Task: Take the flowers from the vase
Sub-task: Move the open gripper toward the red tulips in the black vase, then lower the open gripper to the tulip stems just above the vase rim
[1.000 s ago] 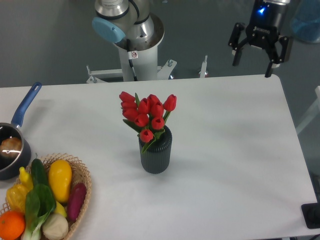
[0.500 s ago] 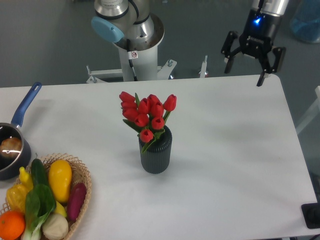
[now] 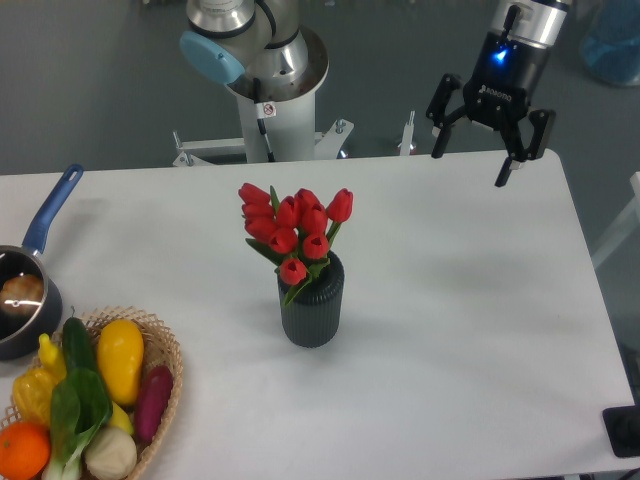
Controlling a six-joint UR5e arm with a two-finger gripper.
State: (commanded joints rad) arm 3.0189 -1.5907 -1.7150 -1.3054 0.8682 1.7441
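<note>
While the gripper (image 3: 472,163) hangs over the far right edge of the table (image 3: 480,300), I see its two black fingers spread wide with nothing between them. It is well apart from the flowers (image 3: 292,229), which stand upright in the vase (image 3: 311,313) near the middle of the white, matte tabletop. Their red tulip heads look smooth and bud-shaped, clustered tight above green leaves. That dark grey cylinder has vertical ribs down its sides. At the left edge I see a dark pan (image 3: 22,300) with a blue handle, and a woven basket (image 3: 165,385) holding smooth, rounded produce.
</note>
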